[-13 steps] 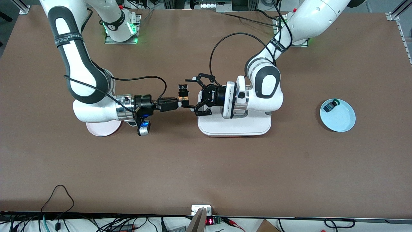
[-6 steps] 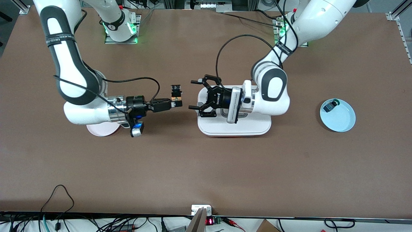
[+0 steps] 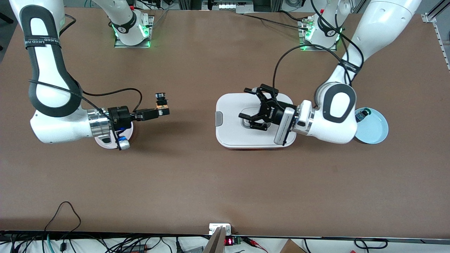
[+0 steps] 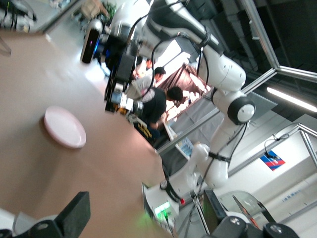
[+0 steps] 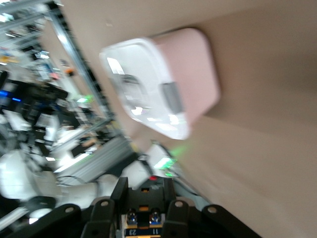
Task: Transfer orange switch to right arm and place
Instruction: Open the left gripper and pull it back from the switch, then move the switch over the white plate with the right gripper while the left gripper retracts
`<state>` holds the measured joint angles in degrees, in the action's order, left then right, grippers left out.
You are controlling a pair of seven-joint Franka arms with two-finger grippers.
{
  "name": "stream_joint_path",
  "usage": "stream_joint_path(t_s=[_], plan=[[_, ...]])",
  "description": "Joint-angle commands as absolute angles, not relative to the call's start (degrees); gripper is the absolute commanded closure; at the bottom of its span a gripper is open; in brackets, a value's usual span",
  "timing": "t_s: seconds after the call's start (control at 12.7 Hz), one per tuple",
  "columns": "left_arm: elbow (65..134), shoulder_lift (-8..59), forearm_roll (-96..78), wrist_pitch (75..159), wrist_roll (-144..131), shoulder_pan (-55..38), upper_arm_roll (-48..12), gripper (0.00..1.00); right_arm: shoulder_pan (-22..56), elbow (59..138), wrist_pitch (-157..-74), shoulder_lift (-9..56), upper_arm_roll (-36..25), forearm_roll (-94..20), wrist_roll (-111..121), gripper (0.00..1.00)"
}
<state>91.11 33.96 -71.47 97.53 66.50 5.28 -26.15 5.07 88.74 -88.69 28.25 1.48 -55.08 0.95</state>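
Observation:
The orange switch (image 3: 161, 102), a tiny black block with orange parts, is held between my right gripper's (image 3: 164, 111) slim black fingers, in the air over bare table. In the right wrist view the switch (image 5: 144, 216) sits clamped between the fingers (image 5: 100, 218). My left gripper (image 3: 244, 103), a black claw, is open and empty over the white lidded box (image 3: 230, 131). In the left wrist view its own fingers (image 4: 75, 214) stand wide apart, and the right gripper with the switch (image 4: 120, 96) shows far off.
A pink plate (image 3: 107, 142) lies on the table under the right wrist; it also shows in the left wrist view (image 4: 63, 127). A light blue plate (image 3: 374, 131) with a green-capped dark part (image 3: 362, 114) lies at the left arm's end. The box also shows in the right wrist view (image 5: 163, 99).
The two grippers have drawn apart. The right gripper carried the switch toward the right arm's end. The open left gripper withdrew toward the left arm's end, over the white box.

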Motion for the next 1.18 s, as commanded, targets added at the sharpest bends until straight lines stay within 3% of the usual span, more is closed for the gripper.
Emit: stream_joint_path(t_s=[0.0,0.31,0.55,0.79,1.1], plan=[[88.96,33.13,-62.62,90.91,57.08,9.13,-26.02,0.00,3.43,84.56,-86.22,28.92,1.93,-40.15,5.33,1.00],[81.32,33.13,-43.82,80.71,40.04,12.82,-26.02,0.00,0.80,84.29,-89.37,28.92,1.93,-19.55,18.60,1.00],[76.74,33.13,-31.15,75.24,31.40,15.20,-25.93,0.00,-0.26,86.12,-97.88,29.44,1.93,-9.96,23.37,1.00],[70.42,33.13,-17.19,73.13,23.84,16.96,-26.10,0.00,-1.14,93.22,-111.31,29.79,1.93,-6.87,24.70,1.00],[68.55,30.06,2.60,73.13,14.09,15.74,-26.81,0.00,-2.28,103.00,-126.45,30.23,1.58,-6.33,24.70,1.00]])
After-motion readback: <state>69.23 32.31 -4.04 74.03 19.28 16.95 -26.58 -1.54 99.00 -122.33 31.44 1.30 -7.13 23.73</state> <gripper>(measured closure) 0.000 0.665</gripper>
